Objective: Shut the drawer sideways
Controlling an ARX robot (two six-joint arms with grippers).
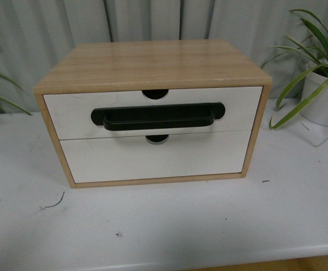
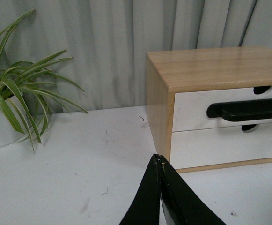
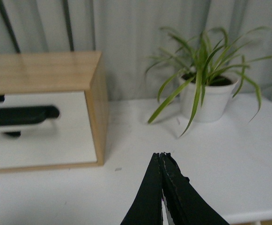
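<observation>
Overall, a light wood cabinet [image 1: 152, 65] was seen standing on a white tabletop [image 1: 164, 226], roughly centred in the front view. The drawer [image 1: 152, 116], the upper one, was marked by a white front, a long black bar handle [image 1: 158, 117] and a semicircular notch [image 1: 154, 94] in its top edge. Its front was seen lying about flush with the cabinet frame, with no clear gap. Below it a plain white drawer front [image 1: 152, 158] was seen, with a small notch at its top edge just under the handle.

No arm was caught in the front view. In the left wrist view, the left hand [image 2: 158, 159] was seen with its black fingertips pressed together, nothing held between them; it was placed low over the tabletop, near the cabinet's left front corner but apart from it. In the right wrist view, the right hand [image 3: 160, 157] was likewise seen pinched together and empty, off the cabinet's right side and clear of it.

A potted spider plant in a white pot [image 3: 206, 98] was noted to the right of the cabinet, well apart from it. Another potted plant [image 2: 9, 103] was noted to the left. A grey pleated curtain [image 1: 152, 20] was seen behind everything. Small dark specks were seen scattered on the tabletop.
</observation>
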